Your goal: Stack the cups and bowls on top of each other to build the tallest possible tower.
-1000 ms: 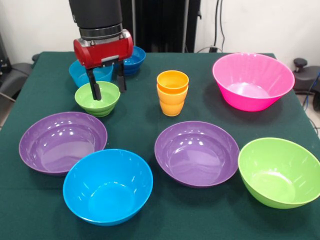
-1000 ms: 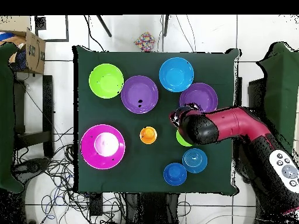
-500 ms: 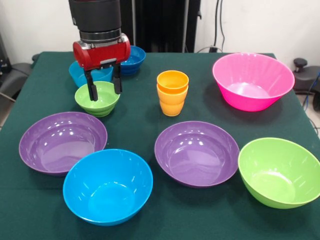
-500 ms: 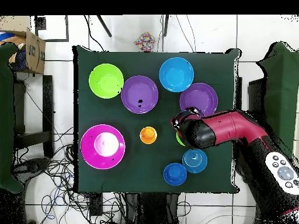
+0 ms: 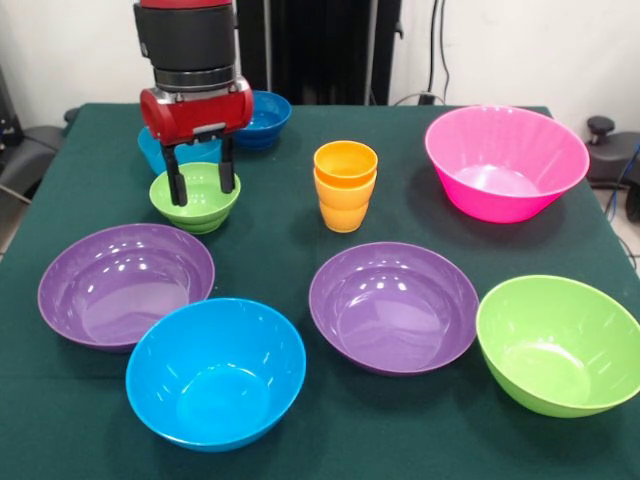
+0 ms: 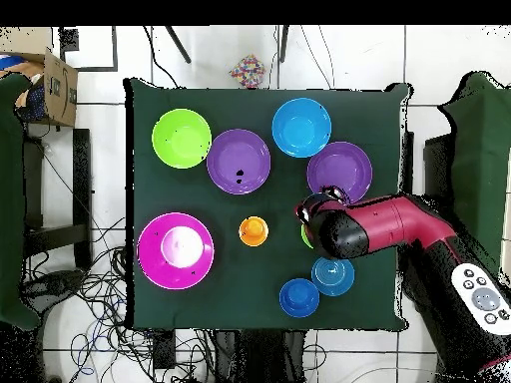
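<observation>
Hovering over the small green bowl, gripper spread wide, bowl empty, two cups nested nearby

The arm is a thick black cylinder with a silver ring. Below sits a glossy red head — two slim black fingers project from it.

from overhead we see only a sliver of the small green bowl; the arm covers the rest. in the front view the gripper hides part of the light blue bowl, and the arm is cut off at the top edge.
</observation>
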Controlling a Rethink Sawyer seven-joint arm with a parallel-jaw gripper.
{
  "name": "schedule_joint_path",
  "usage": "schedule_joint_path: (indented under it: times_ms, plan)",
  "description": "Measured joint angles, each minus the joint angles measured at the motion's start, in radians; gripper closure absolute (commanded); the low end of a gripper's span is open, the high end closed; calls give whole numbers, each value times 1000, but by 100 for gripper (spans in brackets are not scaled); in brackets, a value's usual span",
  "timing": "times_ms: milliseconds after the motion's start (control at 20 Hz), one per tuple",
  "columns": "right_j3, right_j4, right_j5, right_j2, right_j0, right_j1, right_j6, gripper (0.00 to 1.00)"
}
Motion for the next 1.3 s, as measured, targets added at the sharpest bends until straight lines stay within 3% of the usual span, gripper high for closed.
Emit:
schedule_joint_path:
  times_ms: [850,1300]
  plan:
    - [32,-4,-24,-92,47,-1,0,0]
    - [69,-3,-88,-143,84,-10,0,0]
